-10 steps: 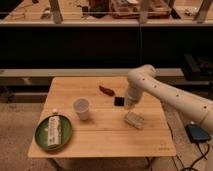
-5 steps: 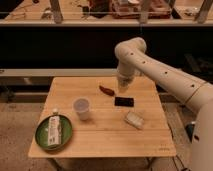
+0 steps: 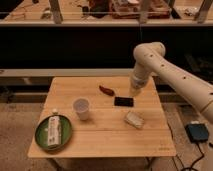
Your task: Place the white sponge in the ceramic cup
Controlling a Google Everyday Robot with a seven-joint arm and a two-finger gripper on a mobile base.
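The white sponge [image 3: 134, 119] lies on the wooden table [image 3: 100, 145], right of centre. The ceramic cup [image 3: 81, 108] stands upright left of centre, a good way from the sponge. My gripper [image 3: 134, 92] hangs from the white arm [image 3: 150, 55] over the far right part of the table. It is just behind a flat black rectangle [image 3: 124, 101] and well behind the sponge. It holds nothing that I can see.
A green plate [image 3: 41, 137] at the front left carries a white carton with green print [image 3: 54, 129]. A small red object [image 3: 106, 90] lies at the back, left of the gripper. A dark shelf unit stands behind the table.
The arm has risen from low over the black rectangle, and the gripper now sits a little further back and right. The sponge and cup have not moved.
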